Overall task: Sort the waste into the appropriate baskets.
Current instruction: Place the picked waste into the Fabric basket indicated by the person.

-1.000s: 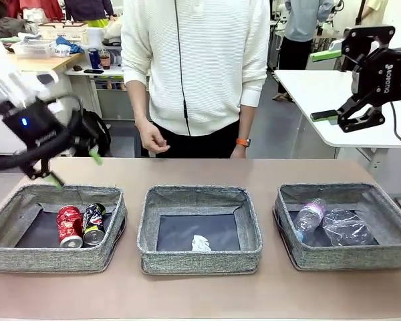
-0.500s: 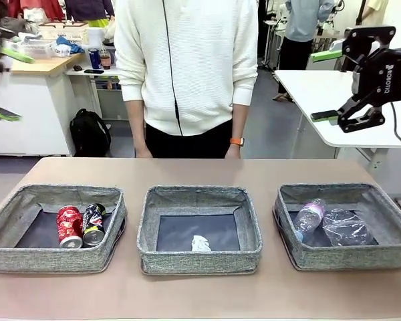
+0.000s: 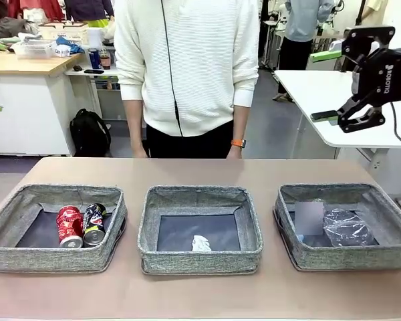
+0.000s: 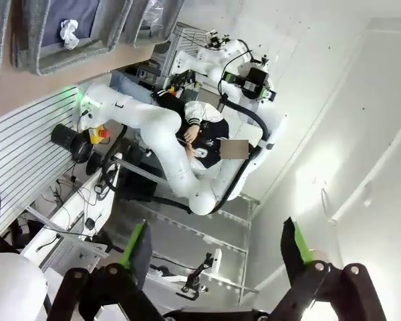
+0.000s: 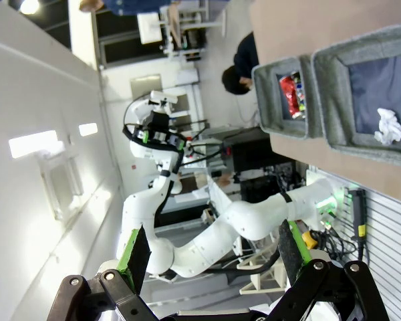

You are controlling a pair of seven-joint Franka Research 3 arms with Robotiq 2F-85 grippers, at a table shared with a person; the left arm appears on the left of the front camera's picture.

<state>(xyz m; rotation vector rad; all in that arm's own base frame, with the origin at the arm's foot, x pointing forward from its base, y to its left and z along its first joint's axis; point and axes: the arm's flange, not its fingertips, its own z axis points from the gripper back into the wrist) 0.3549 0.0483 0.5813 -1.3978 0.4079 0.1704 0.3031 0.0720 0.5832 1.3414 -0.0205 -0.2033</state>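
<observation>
Between the left gripper's (image 4: 217,257) wide-spread fingers nothing is held; it has withdrawn high, clear of the baskets. Right gripper (image 3: 326,85) also wide, empty, unmoved. Red drink can (image 3: 69,226) and dark multicoloured can (image 3: 93,224) lie far below in left basket (image 3: 53,257), paper ball (image 3: 200,244) in middle basket (image 3: 200,259), crushed plastic bottle (image 3: 346,227) in right basket (image 3: 347,257). Sorting looks finished.

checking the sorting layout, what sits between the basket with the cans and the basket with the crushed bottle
A third grey basket sits between the cans' basket and the crushed bottle's basket, with bare table either side. It holds a paper ball, seen in the front view.
</observation>
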